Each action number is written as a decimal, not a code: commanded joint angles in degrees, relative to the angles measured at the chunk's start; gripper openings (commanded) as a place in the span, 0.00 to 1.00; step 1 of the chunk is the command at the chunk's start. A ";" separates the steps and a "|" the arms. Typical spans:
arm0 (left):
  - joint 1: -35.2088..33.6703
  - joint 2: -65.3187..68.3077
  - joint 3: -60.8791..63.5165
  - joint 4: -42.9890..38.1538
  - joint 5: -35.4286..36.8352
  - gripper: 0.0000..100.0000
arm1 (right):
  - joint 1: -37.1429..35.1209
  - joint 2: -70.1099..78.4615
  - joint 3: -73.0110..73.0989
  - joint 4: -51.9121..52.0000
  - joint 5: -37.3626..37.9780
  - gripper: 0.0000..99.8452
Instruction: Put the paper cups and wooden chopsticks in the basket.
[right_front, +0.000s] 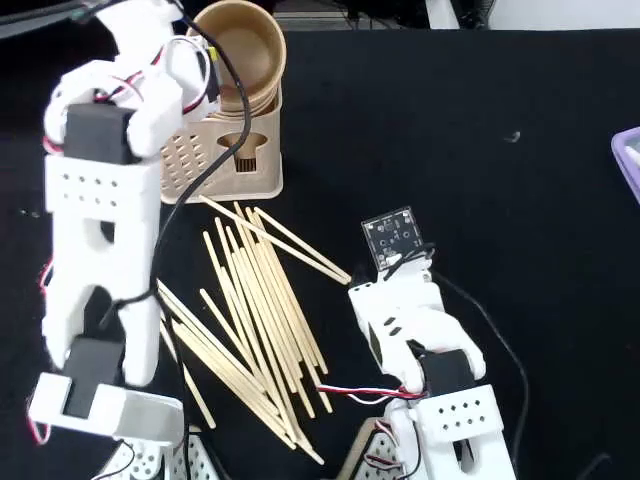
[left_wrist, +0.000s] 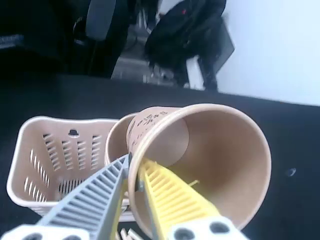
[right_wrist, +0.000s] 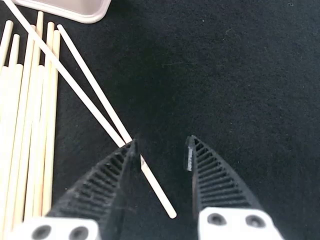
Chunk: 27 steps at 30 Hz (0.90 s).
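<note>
My left gripper (left_wrist: 134, 170) is shut on the rim of a brown paper cup (left_wrist: 210, 165), one finger inside and one outside. The cup (right_front: 240, 45) hangs tilted over the beige slotted basket (right_front: 215, 165), where a second cup (left_wrist: 120, 137) sits behind it. Several wooden chopsticks (right_front: 250, 310) lie fanned out on the black table in front of the basket. My right gripper (right_wrist: 161, 150) is open just above the table, its fingers astride the near ends of two chopsticks (right_wrist: 95, 102). The right arm (right_front: 410, 320) sits to the right of the pile.
The basket's rim (right_wrist: 65, 10) lies beyond the chopsticks in the right wrist view. A purple container edge (right_front: 628, 160) shows at the far right of the table. Black cloth stretches open to the right of the pile.
</note>
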 joint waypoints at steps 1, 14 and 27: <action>0.84 2.11 -1.71 2.29 0.62 0.03 | 1.14 -1.36 -0.57 -1.49 -0.09 0.16; 0.31 3.52 -2.07 2.02 1.05 0.27 | 1.14 -1.36 -0.48 -1.49 -0.09 0.16; -9.89 3.43 -11.03 6.07 0.53 0.25 | 1.14 -1.36 -0.40 -1.49 -0.09 0.16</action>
